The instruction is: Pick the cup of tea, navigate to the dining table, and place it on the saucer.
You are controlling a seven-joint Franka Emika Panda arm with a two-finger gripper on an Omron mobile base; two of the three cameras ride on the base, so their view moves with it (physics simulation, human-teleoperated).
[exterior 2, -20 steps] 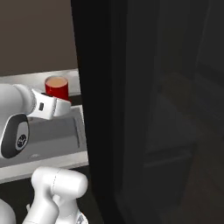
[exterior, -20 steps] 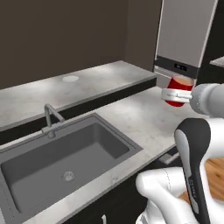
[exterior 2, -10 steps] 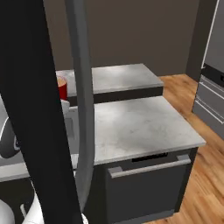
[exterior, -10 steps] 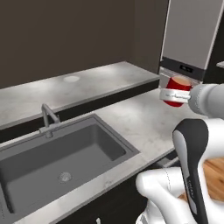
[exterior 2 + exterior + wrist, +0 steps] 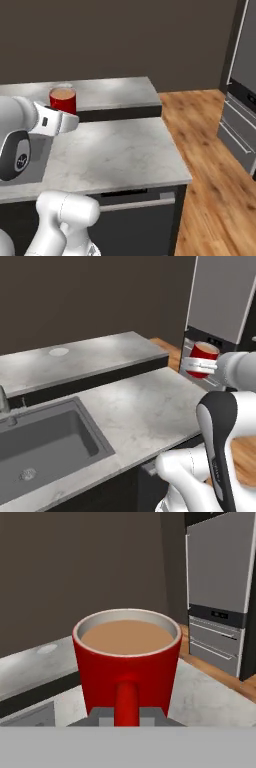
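currently i note the dining table [image 5: 100, 358] well beyond my gripper [image 5: 199, 364], past the marble counter [image 5: 145, 406] that lies below it. the sink [image 5: 45, 441] sits low and off to the side. the gripper is clamped on the handle of the cup of tea [image 5: 127, 662], upright, full, carried in the air. the saucer [image 5: 58, 351] lies far ahead on the table.

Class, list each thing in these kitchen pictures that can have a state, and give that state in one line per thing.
cup of tea: upright, full of tan liquid, held in the air.
gripper: jaws shut on the cup's handle.
saucer: lying bare on the far counter.
sink: no water or dishes inside.
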